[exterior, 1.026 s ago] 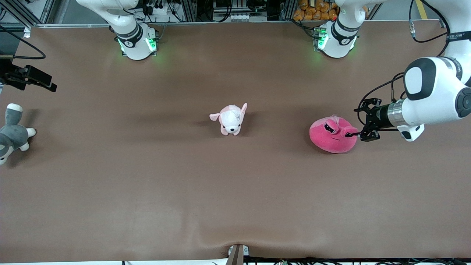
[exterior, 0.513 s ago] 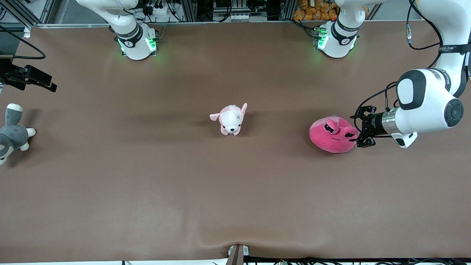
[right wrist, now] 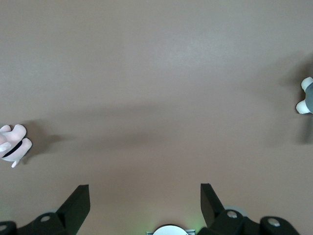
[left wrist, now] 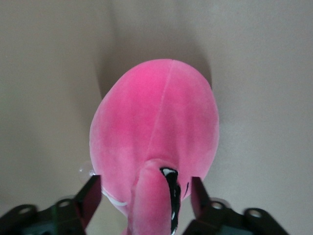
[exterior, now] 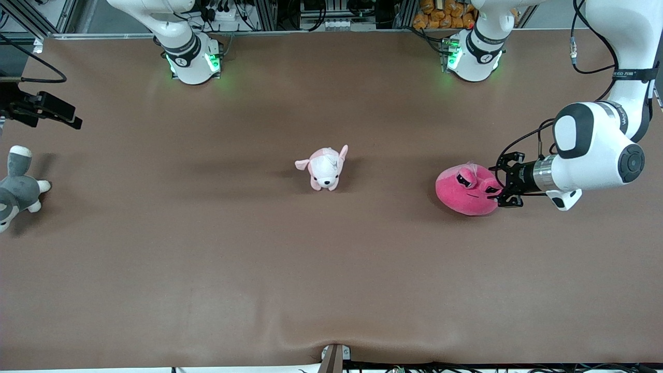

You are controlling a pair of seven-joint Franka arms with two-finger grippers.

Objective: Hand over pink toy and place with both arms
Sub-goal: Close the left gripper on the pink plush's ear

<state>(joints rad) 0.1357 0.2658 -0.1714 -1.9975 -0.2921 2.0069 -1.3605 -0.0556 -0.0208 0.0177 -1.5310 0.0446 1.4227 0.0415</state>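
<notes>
At the pink toy, left hand spread wide, fingers flanking its ear, unclamped.

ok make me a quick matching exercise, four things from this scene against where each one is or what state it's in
Things:
1. pink toy
2. puppy plush
3. grey-and-white plush
4. right gripper

Places or states:
A. at the right arm's end of the table
B. open over bare table
C. mid-table, between the other two toys
D. between the open fingers of the left gripper

Pairs: 1-D, 2-C, 3-A, 4-B
</notes>
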